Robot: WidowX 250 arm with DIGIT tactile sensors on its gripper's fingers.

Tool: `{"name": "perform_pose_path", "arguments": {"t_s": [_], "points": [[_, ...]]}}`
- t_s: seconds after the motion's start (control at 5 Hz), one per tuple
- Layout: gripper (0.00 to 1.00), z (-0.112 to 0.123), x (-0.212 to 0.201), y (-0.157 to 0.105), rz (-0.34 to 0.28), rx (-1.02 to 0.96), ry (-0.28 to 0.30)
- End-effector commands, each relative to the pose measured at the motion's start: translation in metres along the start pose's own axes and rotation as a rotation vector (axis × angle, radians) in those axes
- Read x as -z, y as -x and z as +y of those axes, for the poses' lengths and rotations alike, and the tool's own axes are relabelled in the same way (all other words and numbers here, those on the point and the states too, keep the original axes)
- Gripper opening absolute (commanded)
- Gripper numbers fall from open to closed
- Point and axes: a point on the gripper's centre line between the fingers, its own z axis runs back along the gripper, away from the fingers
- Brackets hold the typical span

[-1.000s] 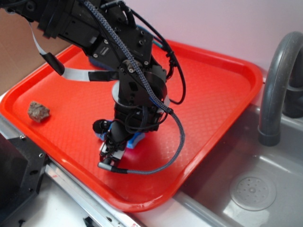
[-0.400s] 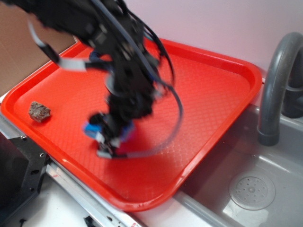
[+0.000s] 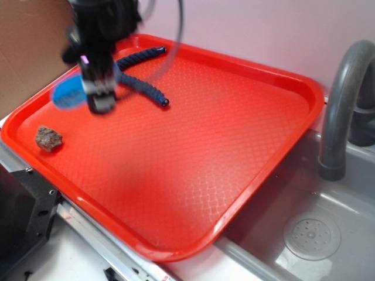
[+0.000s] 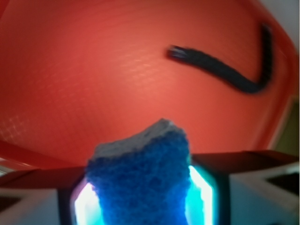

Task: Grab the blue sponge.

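The blue sponge (image 3: 68,92) hangs in the air over the red tray (image 3: 246,134), held by my gripper (image 3: 88,93). The arm is blurred with motion in the exterior view. In the wrist view the blue sponge (image 4: 140,178) fills the space between the jaws, its rough blue face toward the camera and a paler edge at its top. My gripper (image 4: 143,201) is shut on it, well above the tray (image 4: 93,79).
A dark navy braided rope (image 3: 143,82) lies on the tray's far left; it also shows as a rope (image 4: 225,70) in the wrist view. A small brown rock (image 3: 48,137) sits near the tray's left edge. A grey sink (image 3: 310,234) and faucet (image 3: 343,105) stand at the right.
My gripper has lifted the sponge off the tray's front middle, mostly straight up. The rope, earlier hidden behind the arm, now shows.
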Motion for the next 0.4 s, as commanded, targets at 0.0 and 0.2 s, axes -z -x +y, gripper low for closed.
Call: {"name": "perform_pose_path", "arguments": {"t_s": [0.0,0.2], "points": [[0.00,0.001,-0.050,0.031,-0.106,-0.394,0.077],[0.00,0.003,-0.039,0.022,-0.145,-0.382,0.036]]}}
